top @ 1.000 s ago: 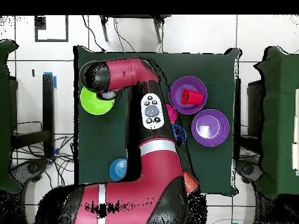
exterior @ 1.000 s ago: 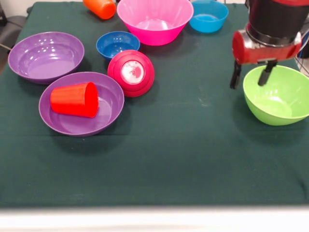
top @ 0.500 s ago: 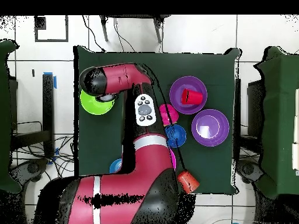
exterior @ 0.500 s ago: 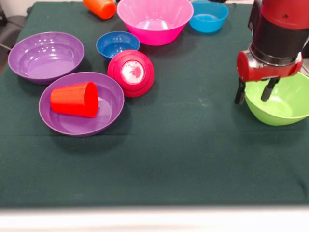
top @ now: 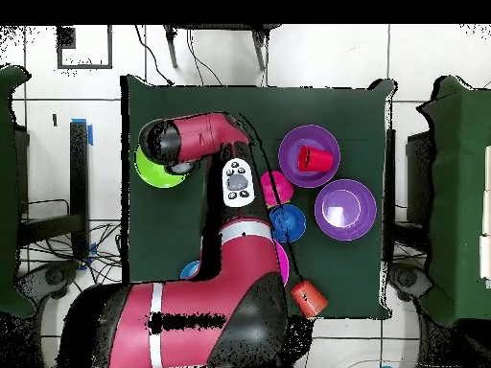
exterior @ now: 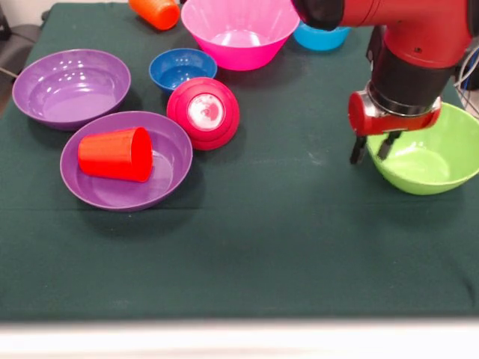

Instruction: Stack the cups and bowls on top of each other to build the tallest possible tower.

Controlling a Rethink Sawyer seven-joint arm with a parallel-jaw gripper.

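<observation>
My gripper (exterior: 372, 151) is low at the left rim of the lime green bowl (exterior: 430, 161), its two fingers still mostly open on that rim, one inside and one outside. The red cup (exterior: 116, 153) lies on its side in the nearer purple bowl (exterior: 166, 179). The second purple bowl (exterior: 71, 86) is empty at the far left. The small crimson bowl (exterior: 203, 112) sits upside down beside the small dark blue bowl (exterior: 182, 67). The big pink bowl (exterior: 239, 30), the orange cup (exterior: 156, 11) and the light blue bowl (exterior: 322, 39) stand at the back. The yellow cup and any tower are out of view.
In the overhead view the arm (top: 206, 139) covers the gripper and part of the lime green bowl (top: 151, 172). The orange cup (top: 309, 298) lies near the table's edge by the robot's base. The dark green cloth (exterior: 284, 239) spreads in front.
The gripper has come down and to the left onto the lime green bowl's rim and its fingers have closed a little. The bowl has shifted slightly left.
</observation>
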